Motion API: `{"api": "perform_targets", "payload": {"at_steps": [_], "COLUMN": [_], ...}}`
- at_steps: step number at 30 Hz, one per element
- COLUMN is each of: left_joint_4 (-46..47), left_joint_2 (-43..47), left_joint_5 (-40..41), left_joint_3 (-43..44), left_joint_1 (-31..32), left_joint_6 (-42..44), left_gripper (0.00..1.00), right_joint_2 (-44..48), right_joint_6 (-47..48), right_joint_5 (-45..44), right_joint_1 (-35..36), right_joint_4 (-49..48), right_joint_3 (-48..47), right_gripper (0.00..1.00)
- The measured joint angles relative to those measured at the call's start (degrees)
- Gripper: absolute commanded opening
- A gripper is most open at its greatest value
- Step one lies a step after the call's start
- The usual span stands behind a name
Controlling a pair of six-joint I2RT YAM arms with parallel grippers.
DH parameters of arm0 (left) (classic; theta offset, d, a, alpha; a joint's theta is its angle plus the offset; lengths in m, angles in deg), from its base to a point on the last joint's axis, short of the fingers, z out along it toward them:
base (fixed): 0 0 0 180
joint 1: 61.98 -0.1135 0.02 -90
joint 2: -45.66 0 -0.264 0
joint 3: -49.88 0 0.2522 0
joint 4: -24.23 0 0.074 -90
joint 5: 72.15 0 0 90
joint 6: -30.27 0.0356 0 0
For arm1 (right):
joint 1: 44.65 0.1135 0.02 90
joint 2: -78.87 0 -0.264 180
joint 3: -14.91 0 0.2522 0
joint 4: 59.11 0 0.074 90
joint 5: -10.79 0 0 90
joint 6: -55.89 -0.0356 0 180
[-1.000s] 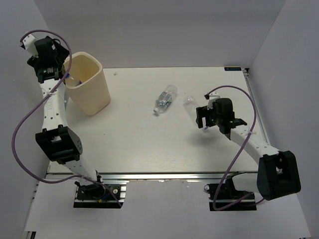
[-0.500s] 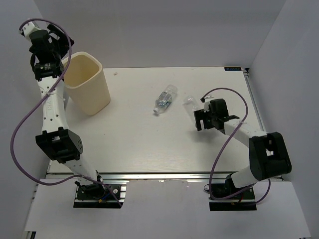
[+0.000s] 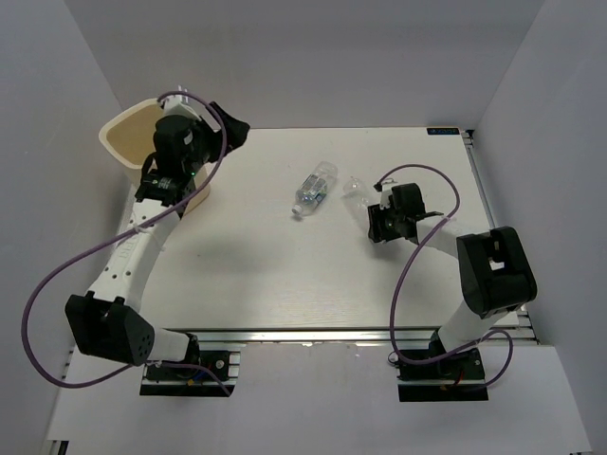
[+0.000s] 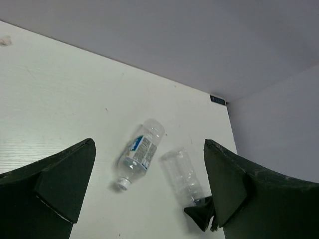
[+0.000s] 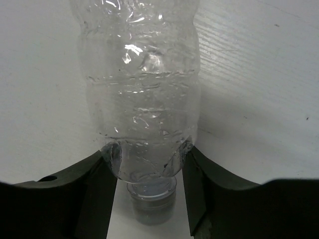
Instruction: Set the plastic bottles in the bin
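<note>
A clear bottle with a blue label (image 3: pixel 315 187) lies near the middle of the table; it also shows in the left wrist view (image 4: pixel 140 154). Beside it lies an unlabelled clear bottle (image 3: pixel 356 190) (image 4: pixel 183 174). My right gripper (image 3: pixel 377 221) (image 5: pixel 149 167) is shut on that bottle's (image 5: pixel 142 89) shoulder, just above its cap (image 5: pixel 149 200). The cream bin (image 3: pixel 120 142) stands at the far left, partly hidden by my left arm. My left gripper (image 3: pixel 227 127) hangs open and empty beside the bin, facing both bottles.
The table's right edge carries a rail with a small dark tag (image 3: pixel 442 131) at the far right corner. White walls close in the table at the back and sides.
My left arm has swung from behind the bin over to its table side. My right gripper has come down onto the unlabelled bottle and closed on it.
</note>
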Motion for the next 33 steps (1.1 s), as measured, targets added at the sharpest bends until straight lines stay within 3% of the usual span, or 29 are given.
{"api": "perform_targets", "payload": {"at_steps": [3,7,14,28,29,33], "left_joint_4": [1.5,3.5,4.9,8.5,8.6,9.3], "left_joint_2": [-1.3,-5.1,-12.1,-16.0,-16.0,-16.0], "left_joint_5": [-1.0,-2.4,-3.6,-6.1,-6.1,-6.4], "left_joint_3": [-1.9,-1.9,-1.9,-0.9,-0.9,-0.8], "left_joint_1": [3.5,9.0,14.7,20.6,20.6,20.6], "left_joint_6": [-1.0,-1.5,-1.9,-3.9,-3.8,-5.3], "left_gripper": [0.98,0.98,0.98,0.98,0.96,0.51], "right_joint_2": [0.4,5.6,16.5,15.2,15.1,14.4], "right_joint_6": [-0.2,-2.0,-5.8,-11.3,-12.3,-14.9], "right_joint_5": [1.0,4.6,16.5,32.4,32.7,32.9], "right_joint_1": [0.5,1.5,4.2,9.0,9.2,9.6], "right_joint_4": [0.1,0.0,-3.4,-9.0,-10.0,-12.2], "right_joint_3": [0.0,0.7,1.0,-3.9,-3.9,-3.9], "right_gripper": [0.13,0.12,0.10,0.08,0.09,0.24]}}
